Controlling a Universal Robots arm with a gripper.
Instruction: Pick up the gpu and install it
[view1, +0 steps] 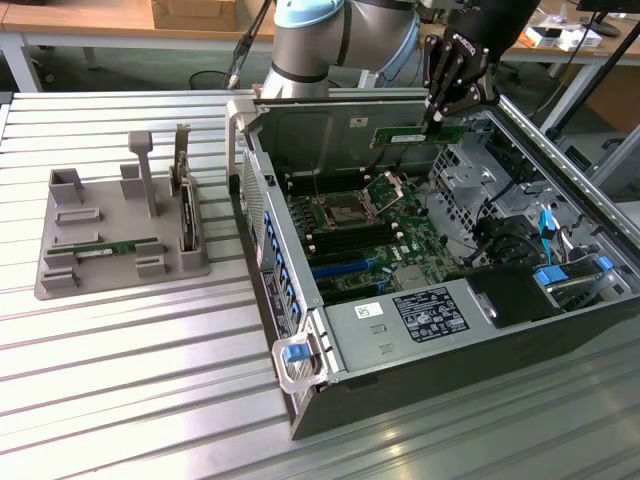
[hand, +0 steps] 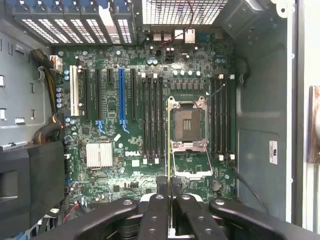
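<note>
Green RAM stick (view1: 405, 134) hangs in mid-air, pinched by the gripper (view1: 437, 118) toward its end on the exterior view's right, inside the open PC case (view1: 320, 130) and well above the motherboard (hand: 115, 165). We read its long axis as approx. parallel to the black memory slots (hand: 152, 120) beneath, so it's edge-down over them, i.e. not yet seated.

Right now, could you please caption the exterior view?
Fingers hold the green stick above the open computer case.
</note>
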